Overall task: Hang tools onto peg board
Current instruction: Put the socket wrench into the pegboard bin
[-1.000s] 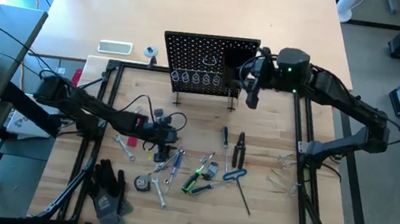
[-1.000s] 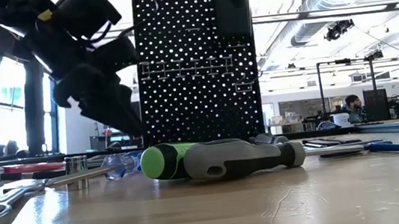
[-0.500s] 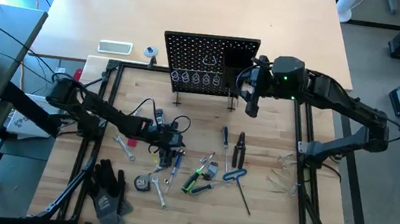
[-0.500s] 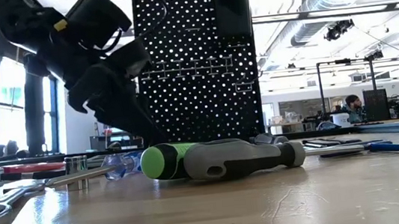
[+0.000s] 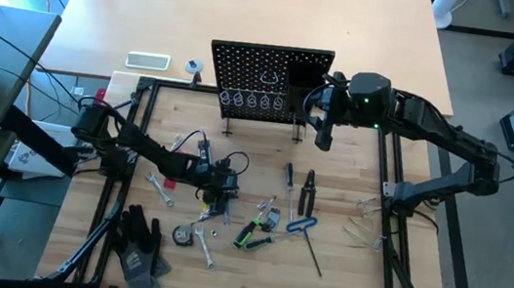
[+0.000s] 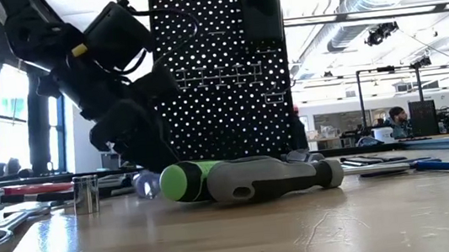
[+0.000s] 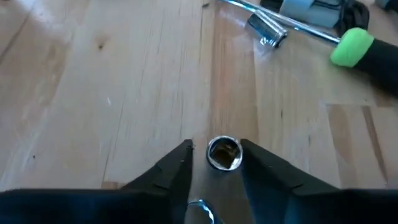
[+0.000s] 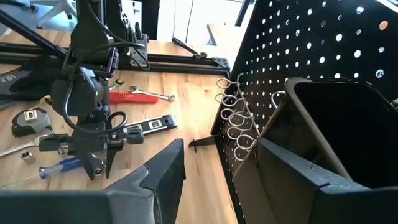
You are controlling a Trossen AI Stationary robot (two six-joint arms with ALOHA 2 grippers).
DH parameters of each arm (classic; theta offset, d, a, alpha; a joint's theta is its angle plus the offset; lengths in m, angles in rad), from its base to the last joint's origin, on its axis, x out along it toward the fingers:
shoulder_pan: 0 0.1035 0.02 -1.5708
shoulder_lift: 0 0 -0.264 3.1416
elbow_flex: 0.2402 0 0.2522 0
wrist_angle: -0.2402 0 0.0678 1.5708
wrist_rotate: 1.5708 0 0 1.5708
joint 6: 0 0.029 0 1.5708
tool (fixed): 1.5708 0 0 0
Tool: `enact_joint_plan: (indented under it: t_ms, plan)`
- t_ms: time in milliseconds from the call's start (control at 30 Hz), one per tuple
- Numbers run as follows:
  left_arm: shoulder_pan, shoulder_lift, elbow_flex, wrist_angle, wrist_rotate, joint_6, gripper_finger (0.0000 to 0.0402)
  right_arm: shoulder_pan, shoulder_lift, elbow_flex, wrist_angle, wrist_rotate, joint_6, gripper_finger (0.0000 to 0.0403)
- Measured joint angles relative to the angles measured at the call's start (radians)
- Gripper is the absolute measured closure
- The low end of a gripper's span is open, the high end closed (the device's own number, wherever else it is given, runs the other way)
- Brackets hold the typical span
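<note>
My left gripper [image 7: 216, 148] is down at the table among the scattered tools [image 5: 257, 225]. It is open, with its fingertips on either side of a small silver socket [image 7: 224, 153] that stands upright on the wood. The green screwdriver [image 7: 353, 47] and a second socket [image 7: 267, 31] lie beyond it. The black peg board [image 5: 267, 76] stands upright at the far side with wire rings [image 8: 233, 118] and a box bin [image 8: 348, 130]. My right gripper [image 8: 217, 186] hovers open and raised beside the bin, holding nothing. My left gripper comes slanting down at the socket, one finger [image 7: 258, 165] right against its side and the other a little off. I cannot tell whether it touches. The socket stands on the table.
Black gloves [image 5: 139, 243] and a tape measure [image 5: 184, 236] lie near the front left. Pliers [image 5: 308, 192], a blue hex key [image 5: 301, 225] and a wrench [image 5: 161, 189] are spread over the middle. A white device [image 5: 147, 61] lies far left of the peg board.
My left gripper has come down to the table and moved toward the right and near edges, ending among the tools over the socket. The blue-handled screwdriver by my left gripper has shifted; the other tools have stayed where they were.
</note>
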Motion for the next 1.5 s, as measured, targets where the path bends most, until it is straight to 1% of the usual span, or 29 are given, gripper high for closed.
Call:
enact_joint_plan:
  t_ms: [133,167,500,567,700,833,933,1100,1233,1333,1400,1500]
  plan:
    - [0.0,-0.005,0.0,0.003,0.0,0.02,0.0343,0.0,0.0,0.0,0.0,0.0,0.005,0.0213]
    - [0.0,-0.006,0.0,0.006,0.0,0.025,0.0352,0.0,0.0,0.0,-0.002,0.0,0.007,0.0213]
    - [0.0,-0.006,0.0,0.01,0.0,0.036,0.0352,0.0,-0.007,-0.002,-0.082,0.002,0.041,0.0213]
    - [0.0,-0.006,0.0,0.011,-0.006,0.036,0.0352,0.009,-0.023,-0.002,-0.096,0.019,0.053,0.0213]
    - [0.0,-0.011,0.0,0.013,-0.022,0.044,0.0352,0.048,-0.071,-0.002,-0.122,0.084,0.069,0.0213]
    - [0.0,-0.035,0.0,0.011,-0.043,0.067,0.0352,0.102,-0.113,-0.002,-0.161,0.095,0.126,0.0213]
    - [0.0,-0.072,0.0,0.013,-0.061,0.088,0.0352,0.153,-0.131,-0.033,-0.188,0.096,0.17,0.0213]
    - [0.009,-0.167,0.0,0.011,-0.078,0.124,0.0352,0.227,-0.131,-0.166,-0.208,0.095,0.25,0.0213]
    - [0.022,-0.273,0.006,-0.003,-0.098,0.174,0.0352,0.28,-0.13,-0.342,-0.133,0.091,0.318,0.0213]
    - [0.043,-0.356,0.036,-0.021,-0.103,0.233,0.0352,0.313,-0.13,-0.489,-0.01,0.048,0.362,0.0213]
    - [0.062,-0.404,0.071,-0.035,-0.103,0.28,0.0352,0.329,-0.131,-0.593,0.105,0.023,0.391,0.0213]
    - [0.099,-0.448,0.146,-0.066,-0.094,0.349,0.0352,0.352,-0.13,-0.748,0.308,0.017,0.433,0.0213]
